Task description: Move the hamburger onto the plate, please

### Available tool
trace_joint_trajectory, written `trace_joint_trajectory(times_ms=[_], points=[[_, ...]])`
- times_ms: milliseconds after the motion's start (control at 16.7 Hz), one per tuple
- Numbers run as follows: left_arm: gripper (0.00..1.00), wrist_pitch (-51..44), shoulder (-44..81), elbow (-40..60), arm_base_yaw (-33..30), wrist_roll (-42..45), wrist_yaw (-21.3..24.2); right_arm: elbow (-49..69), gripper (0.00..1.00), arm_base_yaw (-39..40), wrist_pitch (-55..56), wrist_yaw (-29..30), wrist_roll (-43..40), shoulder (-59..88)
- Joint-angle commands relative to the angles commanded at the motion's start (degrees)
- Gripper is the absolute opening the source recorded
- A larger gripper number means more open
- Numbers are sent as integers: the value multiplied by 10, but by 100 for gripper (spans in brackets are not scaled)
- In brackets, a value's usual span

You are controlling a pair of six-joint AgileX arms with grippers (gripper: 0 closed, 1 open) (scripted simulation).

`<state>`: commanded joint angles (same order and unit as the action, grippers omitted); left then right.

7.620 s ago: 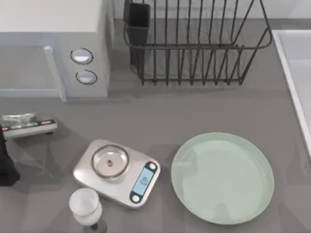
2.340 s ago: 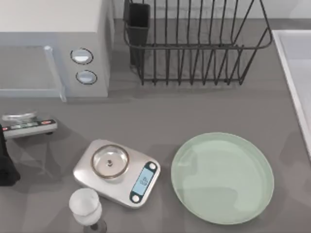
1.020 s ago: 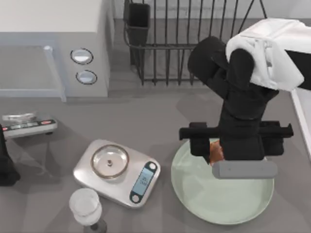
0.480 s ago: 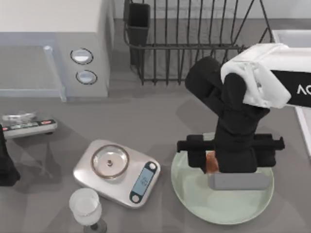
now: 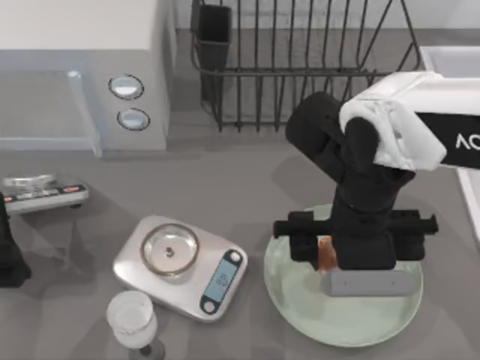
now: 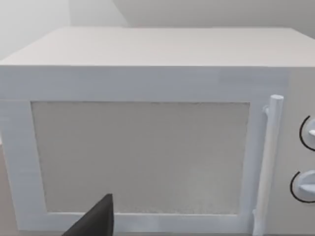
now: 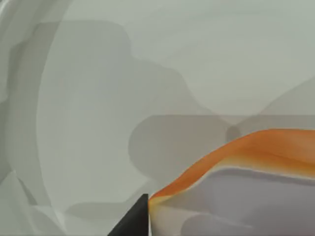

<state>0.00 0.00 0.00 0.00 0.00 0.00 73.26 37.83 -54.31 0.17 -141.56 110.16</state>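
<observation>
- The hamburger (image 5: 325, 252), a small orange-brown item of which just a sliver peeks out, hangs above the large round pale mint-green plate (image 5: 300, 315) with its low raised rim, tucked under the black wrist of the right arm.
- In the right wrist view the hamburger (image 7: 256, 147) sits close to the lens with the plate's pale floor (image 7: 123, 98) beneath it; whether it touches the plate cannot be told.
- The right claw (image 5: 330, 259) appears clamped on the hamburger, over the middle of the plate.
- As I judge it, the carry is done; what is left is to set the hamburger down, let go and lift clear.
- Just beside the plate, on its left, stands a brushed-steel kitchen scale (image 5: 180, 266) with a small round pan, and a clear stemmed glass (image 5: 133, 319) stands at the scale's near corner.
- Beyond the plate, at the back of the grey counter (image 5: 225, 180), is a black wire dish rack (image 5: 300, 67).
- The left claw (image 5: 9, 251) is parked far left of the plate, facing a white microwave (image 6: 147, 137); I cannot tell its state.
</observation>
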Motion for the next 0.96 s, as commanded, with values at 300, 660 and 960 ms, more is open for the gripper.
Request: trace_joint_trajectory(times_ms=[300,660,960], points=[[100,0,0,0,0,0,0,0,60,0,0,0,0,0],[100,0,0,0,0,0,0,0,100,0,0,0,0,0],[100,0,0,0,0,0,0,0,100,0,0,0,0,0]])
